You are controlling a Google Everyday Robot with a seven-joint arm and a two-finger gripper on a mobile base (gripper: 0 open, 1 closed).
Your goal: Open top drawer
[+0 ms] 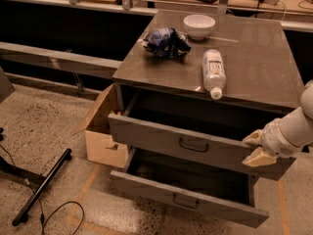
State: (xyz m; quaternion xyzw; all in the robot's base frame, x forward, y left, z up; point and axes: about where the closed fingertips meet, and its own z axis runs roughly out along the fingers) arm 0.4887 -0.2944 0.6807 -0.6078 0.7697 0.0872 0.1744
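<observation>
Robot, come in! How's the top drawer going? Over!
Gripper at right front corner of top drawer. Drawer partway out, inside showing. Lower drawer out too; cardboard box sits at left side.

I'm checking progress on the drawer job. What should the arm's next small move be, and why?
Likely keep the pincer pulling out the wide grey metal top drawer: it sits at the right end of that drawer's front panel, and the drawer already stands pulled out, its dark interior exposed, so opening looks under way.
</observation>
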